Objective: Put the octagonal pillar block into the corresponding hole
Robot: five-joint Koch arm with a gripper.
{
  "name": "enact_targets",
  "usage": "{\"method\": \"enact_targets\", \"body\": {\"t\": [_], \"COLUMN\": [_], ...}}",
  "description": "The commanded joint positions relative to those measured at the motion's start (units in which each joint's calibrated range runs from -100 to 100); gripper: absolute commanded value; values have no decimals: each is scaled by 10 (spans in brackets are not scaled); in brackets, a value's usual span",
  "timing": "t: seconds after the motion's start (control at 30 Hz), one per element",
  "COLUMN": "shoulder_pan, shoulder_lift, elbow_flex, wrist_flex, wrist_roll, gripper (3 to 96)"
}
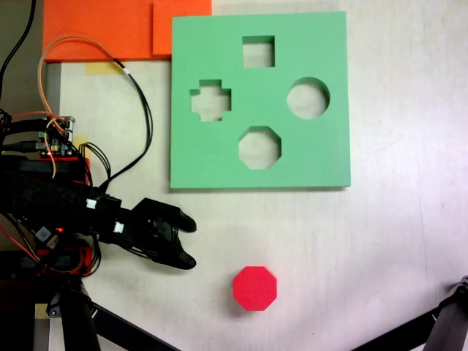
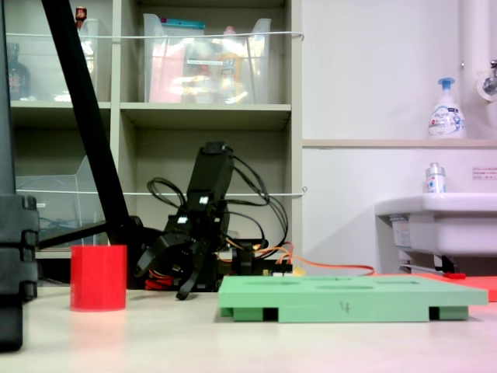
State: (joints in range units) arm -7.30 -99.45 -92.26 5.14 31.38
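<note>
Red block point(image 1: 255, 288) sits free on the tabletop, 6 o'clock of the green board's point(image 1: 219, 164) octagon hole point(image 1: 259, 147). Tool point(image 1: 191, 241) empty, jaws spread, at block's 10 o'clock. Approach step; next: close in and grip the block.

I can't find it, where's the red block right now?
In the first exterior view the red block sits on the table below the green board, right of the open gripper. It stands apart from both.

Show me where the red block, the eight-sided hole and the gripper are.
red block point(image 1: 255, 287), first exterior view, its top face.
eight-sided hole point(image 1: 259, 147), first exterior view, its middle.
gripper point(image 1: 191, 241), first exterior view, between its open jaws.
</note>
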Motion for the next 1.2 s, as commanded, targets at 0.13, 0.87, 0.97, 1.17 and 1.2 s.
{"method": "enact_targets", "body": {"t": [0.13,0.87,0.97,1.17,1.2], "shoulder_pan": [27,-12,-24,-45,-48], "shoulder_lift": [-5,627,707,813,835], "elbow_flex": [350,1111,1149,1170,1176], "wrist_flex": [-437,-1045,-1044,-1035,-1030], "wrist_roll": [98,104,92,71,68], "gripper": [457,775,849,850,850]}}
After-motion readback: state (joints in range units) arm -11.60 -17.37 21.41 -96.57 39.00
